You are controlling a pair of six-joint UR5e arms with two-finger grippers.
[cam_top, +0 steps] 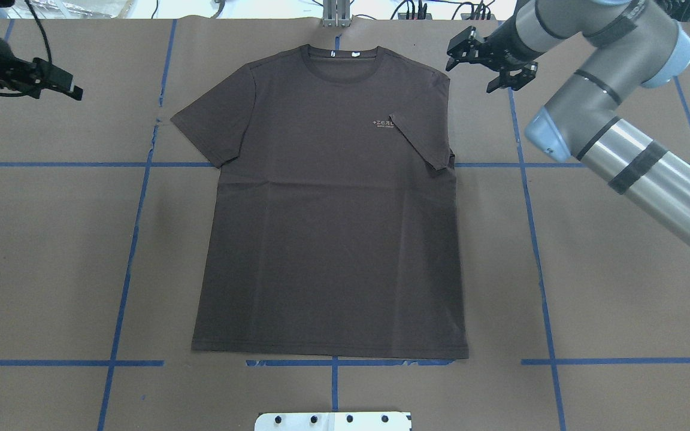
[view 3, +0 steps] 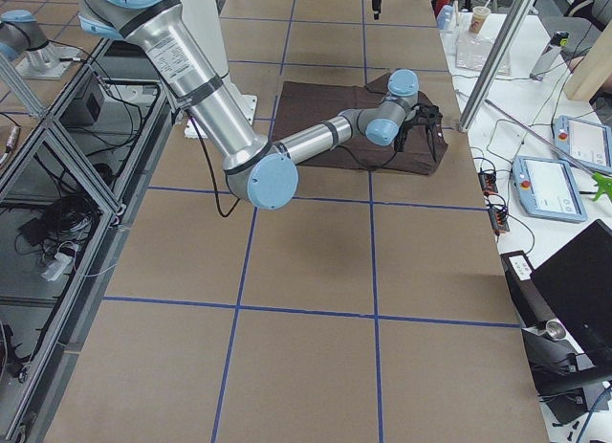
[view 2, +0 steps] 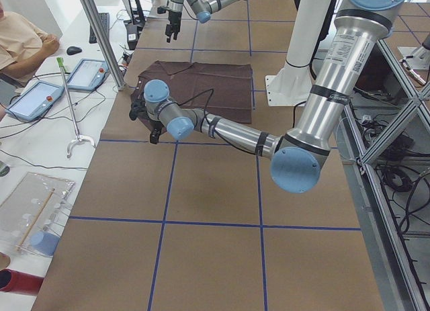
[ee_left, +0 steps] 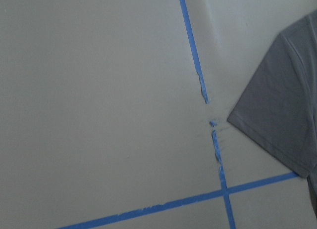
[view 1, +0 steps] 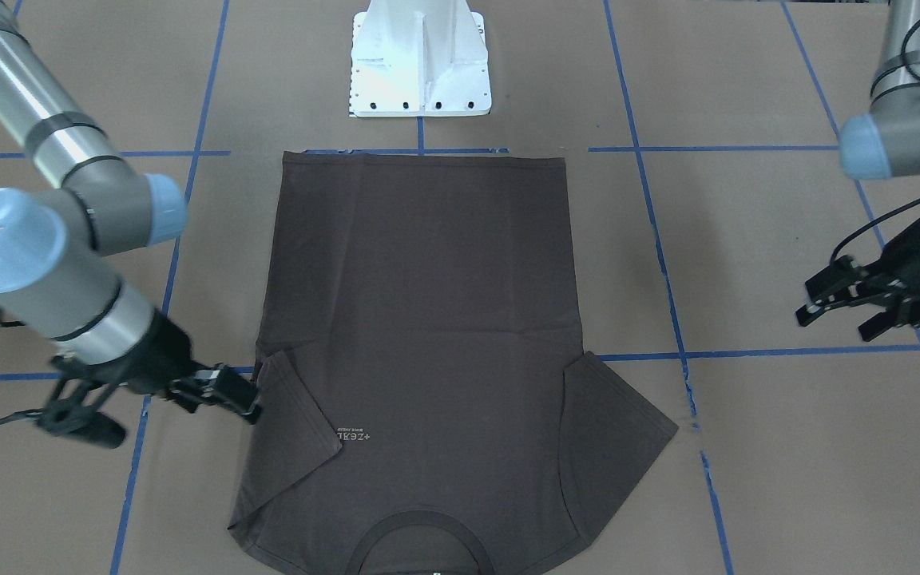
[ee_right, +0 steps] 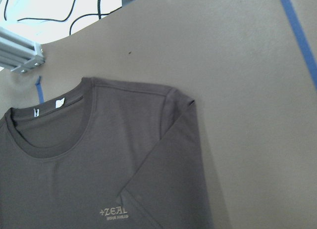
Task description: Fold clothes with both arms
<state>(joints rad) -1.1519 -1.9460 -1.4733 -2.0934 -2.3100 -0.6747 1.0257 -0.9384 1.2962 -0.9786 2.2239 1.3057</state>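
dark brown-grey t-shirt (cam_top: pixel 333 239) lying flat, chest up, on the brown-papered table (cam_top: pixel 620 299). its hem is toward the white pedestal (view 1: pixel 420 72) and its collar (cam_top: pixel 339 60) is away from it.

hidden or cut off: the front-facing view crops the collar's outer rim and most of the neck tags (cam_top: pixel 345 54). in each side view the near arm crosses part of the t-shirt. the overhead view shows little of the left arm (view 1: pixel 907 136) beyond its gripper. neither wrist view shows any finger.

between views: the overhead view shows both sleeves. the folded sleeve (cam_top: pixel 423 137), on the robot's right, is turned inward over the chest; the spread sleeve (cam_top: pixel 213 126) lies flat, out from the body. in the overhead view the folded tip seems to overlap the last letter of the pale logo (cam_top: pixel 384 124), whereas the right wrist view shows the logo whole, just beside the fold. the left wrist view shows only the spread sleeve's corner and blue tape lines (ee_left: pixel 190 46).

tools: the right gripper (cam_top: pixel 475 70) hovers just off the t-shirt's shoulder by the folded sleeve, fingers parted wide with nothing between them. in the front-facing view one fingertip appears to meet the cloth's edge, but contact cannot be told. the left gripper (view 1: pixel 835 319) hangs well apart from the t-shirt, beyond the spread sleeve, fingers parted and empty.
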